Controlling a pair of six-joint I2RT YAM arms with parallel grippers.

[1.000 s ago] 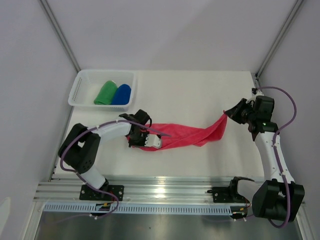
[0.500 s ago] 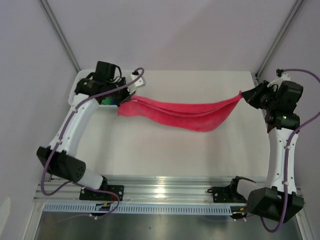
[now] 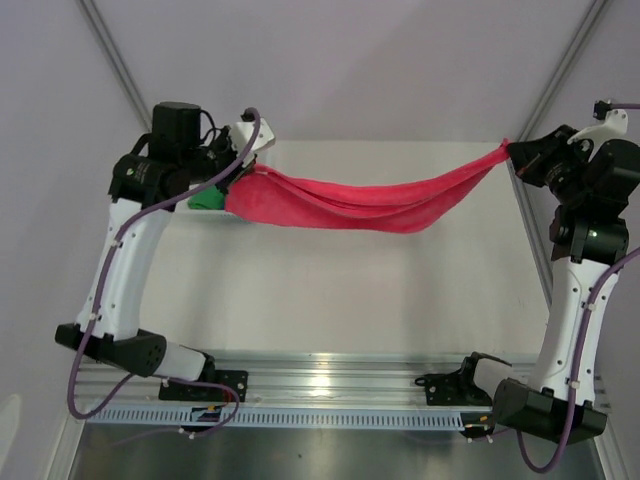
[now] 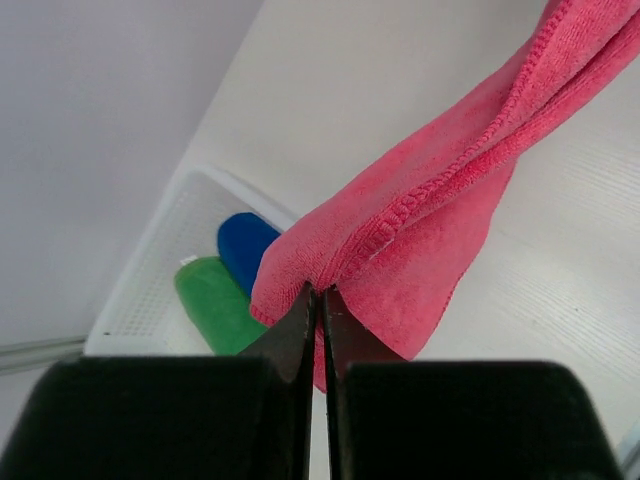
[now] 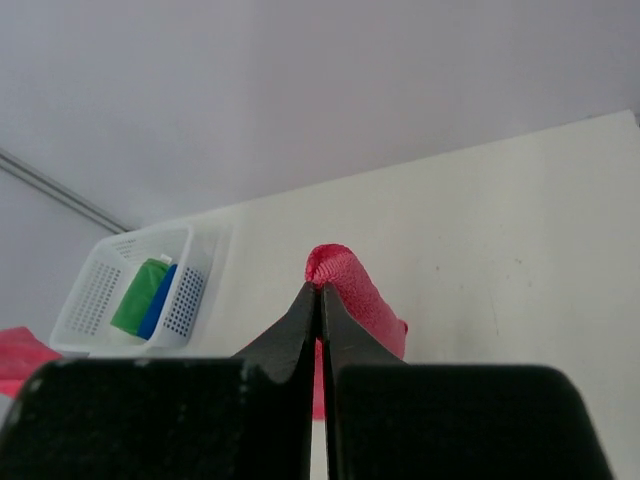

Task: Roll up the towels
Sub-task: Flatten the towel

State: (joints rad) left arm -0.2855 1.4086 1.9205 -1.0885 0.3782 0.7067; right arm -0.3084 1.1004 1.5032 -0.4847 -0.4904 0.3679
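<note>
The pink-red towel (image 3: 370, 205) hangs stretched in the air between both arms, sagging in the middle above the table. My left gripper (image 3: 240, 178) is shut on its left end (image 4: 400, 250), high over the basket. At the far right, my right gripper (image 3: 512, 150) is shut on the other end (image 5: 345, 285). A rolled green towel (image 4: 210, 305) and a rolled blue towel (image 4: 245, 245) lie side by side in the white basket (image 4: 150, 270). In the top view only a bit of the green towel (image 3: 205, 200) shows under the left arm.
The white mesh basket (image 5: 95, 295) stands at the table's back left corner. The white table (image 3: 380, 300) lies beneath the hanging towel. Grey walls close in at the back and both sides.
Both arms have risen and moved apart. The pink-red towel went from lying twisted on the table to hanging taut between them, and the left gripper travelled from the table's middle up over the basket.
</note>
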